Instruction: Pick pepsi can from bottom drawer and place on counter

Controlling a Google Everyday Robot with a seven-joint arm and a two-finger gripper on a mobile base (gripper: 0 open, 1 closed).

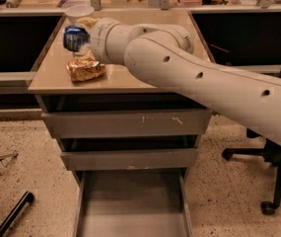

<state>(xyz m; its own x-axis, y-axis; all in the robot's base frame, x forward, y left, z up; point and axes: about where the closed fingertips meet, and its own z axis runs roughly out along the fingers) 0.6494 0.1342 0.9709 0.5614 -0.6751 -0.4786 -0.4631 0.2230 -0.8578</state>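
The pepsi can [74,37], blue with white markings, is held in my gripper [81,38] above the left part of the beige counter [125,78]. The gripper is shut on the can; its fingers are mostly hidden behind the can and the wrist. My white arm reaches in from the right across the counter. The bottom drawer [130,211] is pulled open below, and its grey floor shows nothing on it.
A crinkled golden-brown snack bag [85,69] lies on the counter just below the can. A white bowl [79,11] stands at the counter's back left. Two shallower drawers [130,125] are shut. An office chair base [273,181] is on the right.
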